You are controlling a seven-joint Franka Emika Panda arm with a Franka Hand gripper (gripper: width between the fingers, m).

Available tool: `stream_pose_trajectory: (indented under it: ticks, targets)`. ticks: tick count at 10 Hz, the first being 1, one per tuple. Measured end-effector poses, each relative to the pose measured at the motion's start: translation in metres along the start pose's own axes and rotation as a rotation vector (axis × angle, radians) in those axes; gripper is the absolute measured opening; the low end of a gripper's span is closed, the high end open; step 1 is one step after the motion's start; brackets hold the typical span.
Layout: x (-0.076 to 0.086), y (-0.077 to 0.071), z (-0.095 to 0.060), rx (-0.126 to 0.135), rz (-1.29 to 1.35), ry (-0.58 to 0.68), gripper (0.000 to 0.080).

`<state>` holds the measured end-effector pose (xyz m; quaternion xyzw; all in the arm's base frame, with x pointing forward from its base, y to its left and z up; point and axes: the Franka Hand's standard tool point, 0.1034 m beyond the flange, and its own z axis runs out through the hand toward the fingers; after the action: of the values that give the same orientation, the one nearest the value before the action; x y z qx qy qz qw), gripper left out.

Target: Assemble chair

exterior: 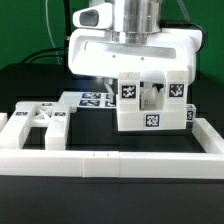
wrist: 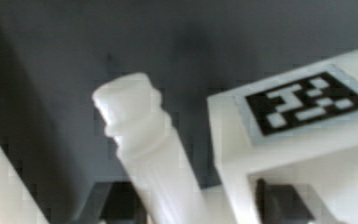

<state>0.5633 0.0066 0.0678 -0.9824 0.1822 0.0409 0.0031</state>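
Note:
My gripper (exterior: 150,92) hangs over the middle of the table, its fingers down among white chair parts. In the wrist view a white ribbed chair leg (wrist: 151,140) runs out from between my dark fingers (wrist: 115,205), and the gripper (wrist: 202,212) is shut on it. Close beside the leg stands a white slotted block (wrist: 300,150) with a tag on the face towards the camera. In the exterior view the blocks (exterior: 150,118) under the hand show three tags. The X-braced seat (exterior: 40,120) lies flat on the exterior view's left, apart from the gripper.
The marker board (exterior: 90,100) lies behind the seat. The long low white border wall (exterior: 110,162) runs along the front and up both sides (exterior: 205,135). The table is black, with a green backdrop behind.

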Motion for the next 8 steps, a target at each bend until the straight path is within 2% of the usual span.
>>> stream_pose_trajectory:
  ticks: [2, 4, 6, 8]
  targets:
    - [-0.011, 0.016, 0.001, -0.022, 0.036, -0.19, 0.0291]
    - [-0.019, 0.029, -0.006, -0.039, 0.059, -0.355, 0.0291]
    - [-0.017, 0.035, -0.002, -0.056, 0.069, -0.447, 0.0291]
    - [-0.022, 0.047, 0.002, -0.085, 0.086, -0.612, 0.0291]
